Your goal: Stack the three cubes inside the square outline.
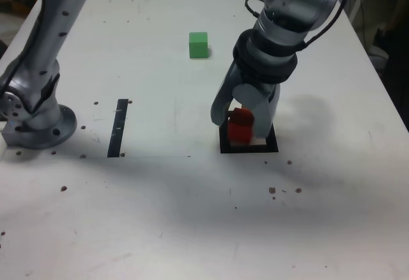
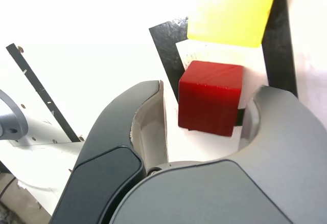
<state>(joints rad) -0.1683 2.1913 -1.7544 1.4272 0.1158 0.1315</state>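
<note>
My gripper [image 1: 245, 125] stands over the square outline [image 1: 272, 147], and the red cube [image 1: 241, 126] sits between its jaws. In the wrist view the jaws are apart around the red cube [image 2: 209, 98], with a white gap between the cube and one finger [image 2: 145, 101]. Past the red cube, the yellow cube [image 2: 232, 9] covers one side of the square outline [image 2: 166, 40]. Whether the two cubes touch I cannot tell. The gripper hides the yellow cube in the exterior view. The green cube [image 1: 198, 45] lies alone on the table, farther back.
A narrow black strip [image 1: 118, 126] lies on the table toward the exterior view's left, near the arm's base [image 1: 38, 123]. Small dark specks dot the white table [image 1: 192, 229]. The table's right edge [image 1: 390, 101] runs close behind the arm.
</note>
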